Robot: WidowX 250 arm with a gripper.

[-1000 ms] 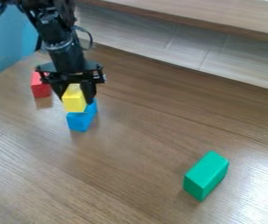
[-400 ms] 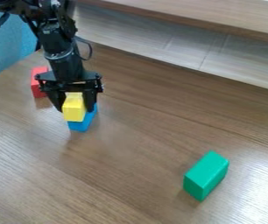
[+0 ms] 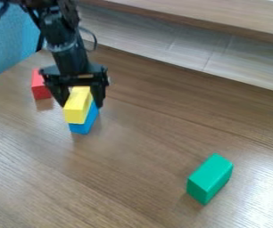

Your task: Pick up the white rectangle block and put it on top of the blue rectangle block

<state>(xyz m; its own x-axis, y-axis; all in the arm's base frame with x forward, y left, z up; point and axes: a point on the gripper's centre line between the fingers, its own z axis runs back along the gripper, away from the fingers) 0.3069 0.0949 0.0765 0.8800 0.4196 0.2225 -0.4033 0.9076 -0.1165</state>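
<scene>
Yellow block (image 3: 79,106), not the white named in the task, sits on top of the blue block (image 3: 83,125) at the upper left of the frame. The end effector (image 3: 81,105) hangs over them, its fingers spread somewhat wider than the yellow piece, one on each side. I judge the placing done and the release in hand. The next move calls for a straight lift, fingers kept apart so neither drags the upper piece off. The red block (image 3: 40,85) lies just behind at upper left; the green block (image 3: 209,178) is well apart, lower right on the bench (image 3: 133,164).
</scene>
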